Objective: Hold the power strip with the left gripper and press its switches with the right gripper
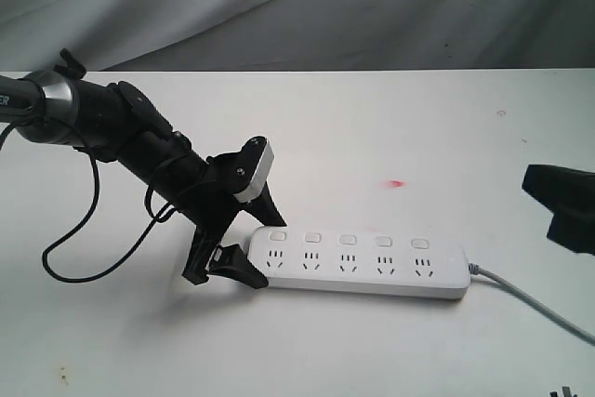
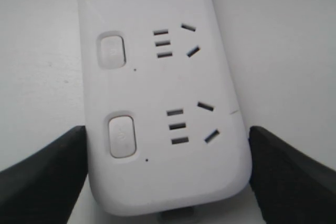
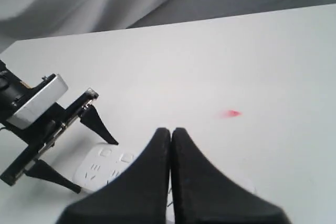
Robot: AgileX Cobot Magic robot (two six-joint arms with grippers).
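Observation:
The white power strip [image 1: 363, 267] lies flat on the table, its grey cord [image 1: 530, 297] trailing off to the right. A row of small white switches [image 1: 348, 240] runs along its far edge. My left gripper [image 1: 272, 253] straddles the strip's left end, with one finger [image 2: 47, 177] against each long side, shut on it. The end switch [image 2: 122, 136] sits just ahead of those fingers. My right gripper [image 3: 171, 130] is shut with nothing in it. It hangs at the right edge of the exterior view [image 1: 558, 206], well apart from the strip [image 3: 100, 163].
A small red spot [image 1: 397, 182] marks the white table [image 1: 390, 127] behind the strip. A black cable [image 1: 88, 230] loops down from the left arm onto the table. Grey cloth [image 1: 297, 6] hangs behind the table's far edge.

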